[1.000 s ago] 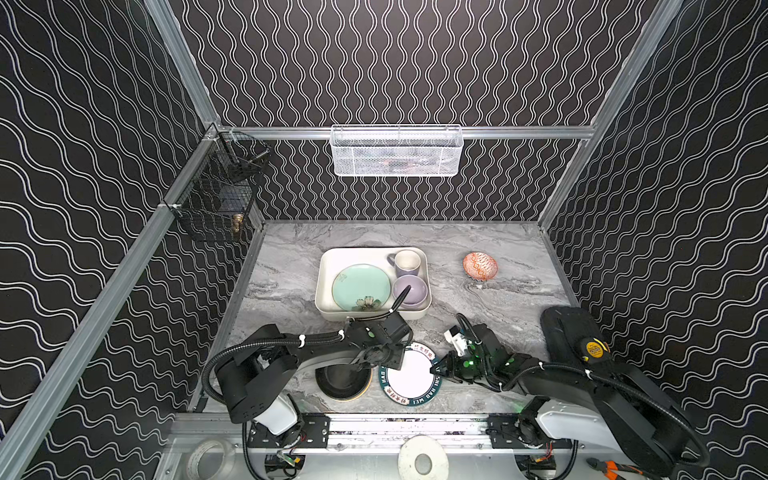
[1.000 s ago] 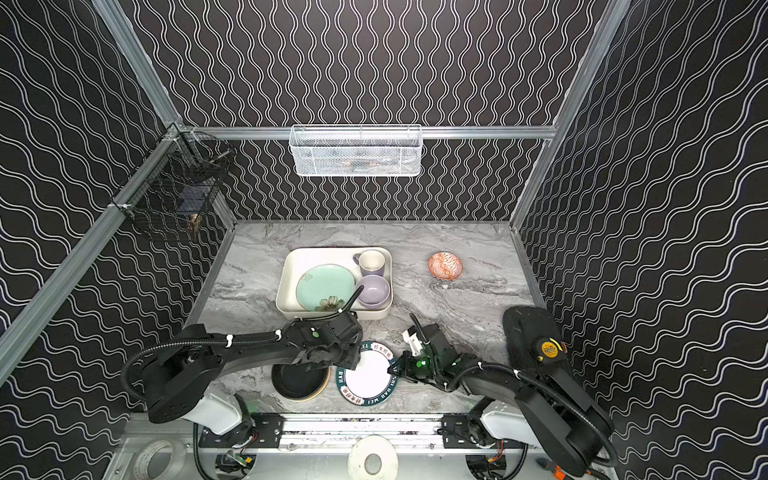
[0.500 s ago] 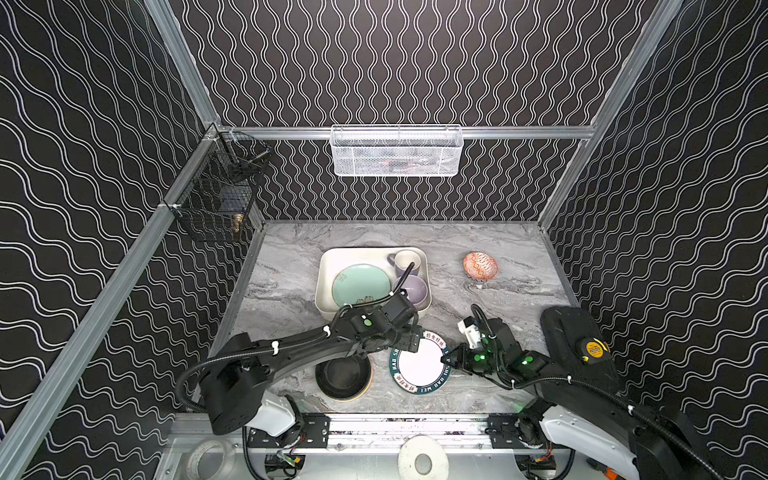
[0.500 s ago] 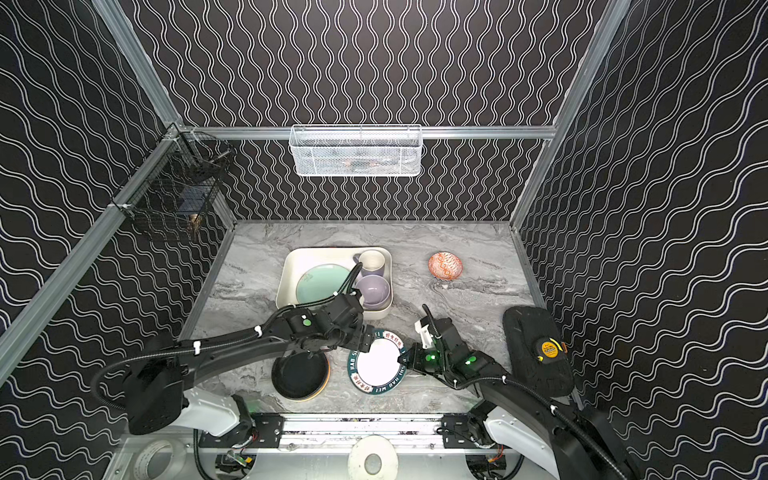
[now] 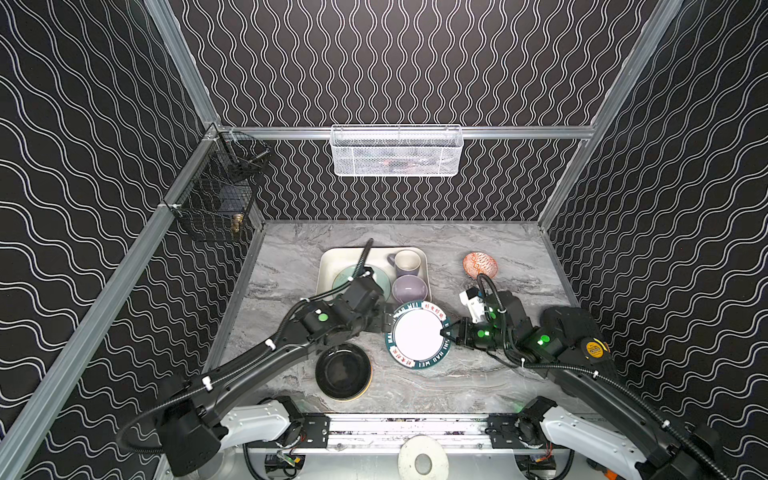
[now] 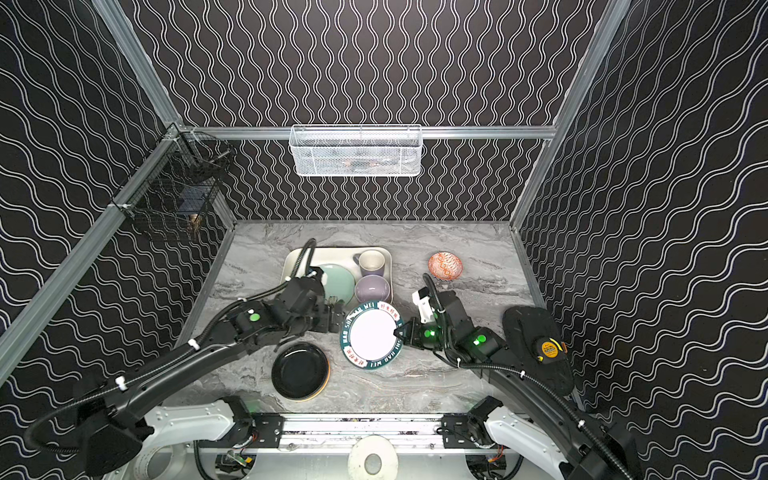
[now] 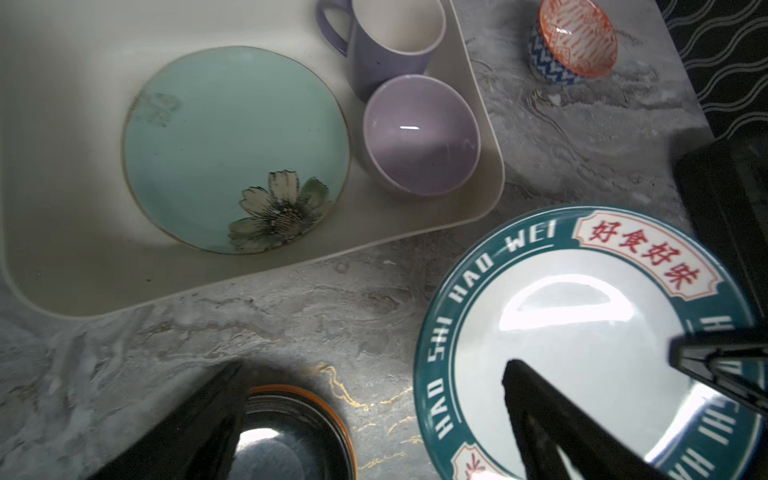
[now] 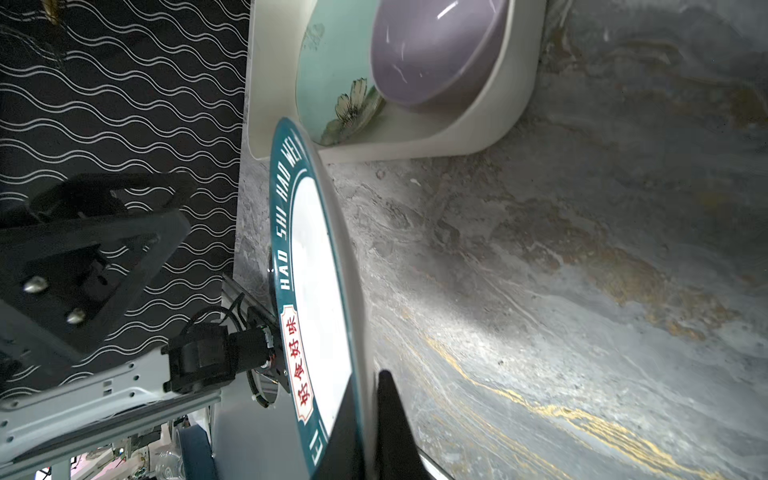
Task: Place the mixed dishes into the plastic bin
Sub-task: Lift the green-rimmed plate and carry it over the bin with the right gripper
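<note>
Marble surface [image 5: 457,386]: right gripper [image 5: 444,333] clamped on lettered plate [image 5: 417,334] rim, left gripper [image 5: 384,322] spread wide. Glazed, stiff, slippery, probably chippable, so grip the rim.

R hand [image 8: 368,386] gripping lettered plate [image 8: 320,270], bin [image 8: 469,133] behind

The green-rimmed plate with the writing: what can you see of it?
The lettered plate is round, glossy, ceramic-looking, with a white centre and a dark teal rim carrying white letters and red characters on pale panels. The right gripper pinches its rim, holding it tilted above the table near the plastic bin's corner. The open left gripper sits at its opposite edge.
</note>
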Robot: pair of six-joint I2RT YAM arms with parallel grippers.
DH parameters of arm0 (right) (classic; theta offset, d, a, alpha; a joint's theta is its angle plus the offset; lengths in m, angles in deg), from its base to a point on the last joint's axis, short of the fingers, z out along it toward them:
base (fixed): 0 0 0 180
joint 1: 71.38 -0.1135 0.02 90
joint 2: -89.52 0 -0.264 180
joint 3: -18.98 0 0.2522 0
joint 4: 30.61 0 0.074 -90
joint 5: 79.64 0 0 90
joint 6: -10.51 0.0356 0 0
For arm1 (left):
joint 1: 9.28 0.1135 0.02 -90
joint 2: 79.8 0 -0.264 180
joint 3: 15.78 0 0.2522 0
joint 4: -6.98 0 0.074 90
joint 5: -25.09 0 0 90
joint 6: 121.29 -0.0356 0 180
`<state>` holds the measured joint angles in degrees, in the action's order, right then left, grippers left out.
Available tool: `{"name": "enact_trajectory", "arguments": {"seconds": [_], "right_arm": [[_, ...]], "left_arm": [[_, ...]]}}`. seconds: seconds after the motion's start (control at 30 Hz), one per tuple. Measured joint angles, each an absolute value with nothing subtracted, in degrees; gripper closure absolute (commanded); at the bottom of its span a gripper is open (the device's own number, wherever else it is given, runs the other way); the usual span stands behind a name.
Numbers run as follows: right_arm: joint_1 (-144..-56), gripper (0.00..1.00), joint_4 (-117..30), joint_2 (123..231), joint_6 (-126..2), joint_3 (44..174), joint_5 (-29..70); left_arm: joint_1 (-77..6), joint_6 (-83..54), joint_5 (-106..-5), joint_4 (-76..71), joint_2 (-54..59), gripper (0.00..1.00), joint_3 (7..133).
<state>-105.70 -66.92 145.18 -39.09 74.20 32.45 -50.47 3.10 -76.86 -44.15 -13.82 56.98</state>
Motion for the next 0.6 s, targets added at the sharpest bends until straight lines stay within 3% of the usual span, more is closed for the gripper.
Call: {"name": "enact_trajectory", "arguments": {"seconds": [0.6], "right_arm": [[-106.21,0.98,-67.03,193.04,-47.85,121.04,33.61]], "left_arm": [[-34.64,-4.66,-71.06,-48.34,-20.31,0.02,55.69]]}}
